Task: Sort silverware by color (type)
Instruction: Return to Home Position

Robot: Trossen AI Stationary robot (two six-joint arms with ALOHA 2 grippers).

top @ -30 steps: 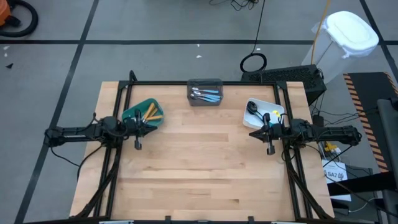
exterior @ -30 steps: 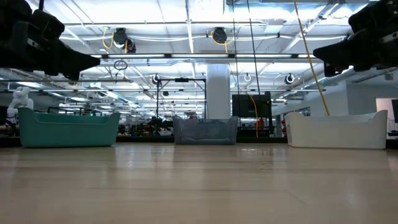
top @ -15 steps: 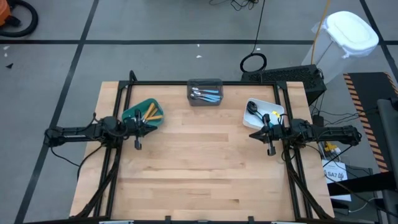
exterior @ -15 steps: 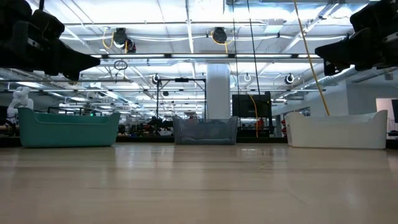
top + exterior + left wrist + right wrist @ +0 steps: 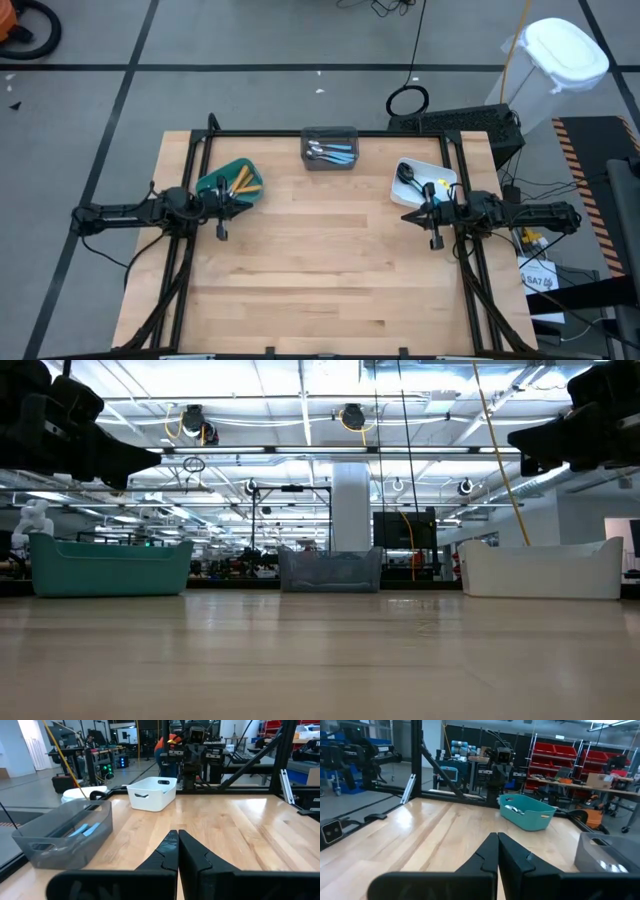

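The wooden table lay as a broad open stretch of plank between the two arms, bounded by a black frame along its far edge and by dark rails running down both sides. All three bins stood toward the far edge, well apart from one another. The left gripper hung above the table at the left side, at the inner edge of the teal bin, its fingers pressed together with nothing between them. The right gripper hung at the same height on the right side, at the near edge of the white bin, likewise clenched and empty. The teal bin at the far left held orange-handled silverware. The grey bin, against the middle of the far edge, held light blue-handled silverware with silver heads lying side by side. The white bin at the far right held a black-headed spoon, with further pieces beside it partly hidden under the right gripper.
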